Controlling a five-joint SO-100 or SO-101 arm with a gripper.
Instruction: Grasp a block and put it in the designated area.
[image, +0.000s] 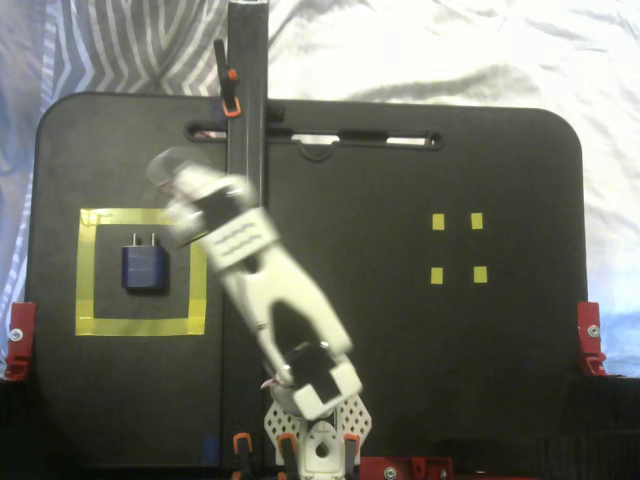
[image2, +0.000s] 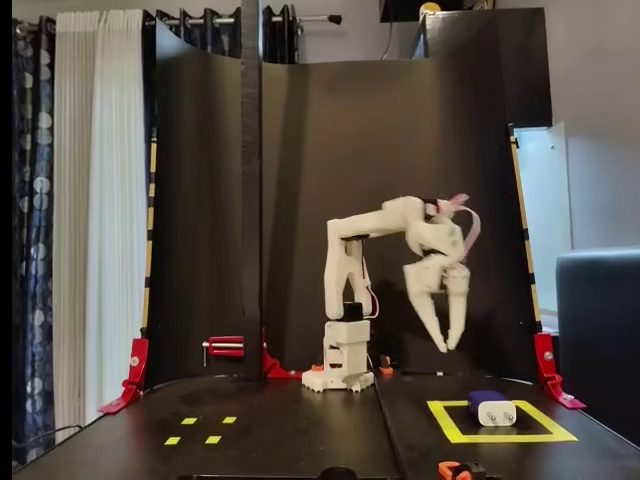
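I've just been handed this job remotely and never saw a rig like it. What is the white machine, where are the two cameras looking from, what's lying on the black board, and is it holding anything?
The white machine is a small jointed robot arm bolted at the board's edge, ending in a two-finger gripper. One fixed view looks straight down on the black board; the other looks at it from the front, near table height. On the board lie a dark-blue block with two light prongs, sitting inside a square of yellow tape, and four tiny yellow tape squares on the other side. The gripper holds nothing: in the front view it hangs in the air, above and beside the block, its fingers nearly together. The arm is blurred in the top-down view.
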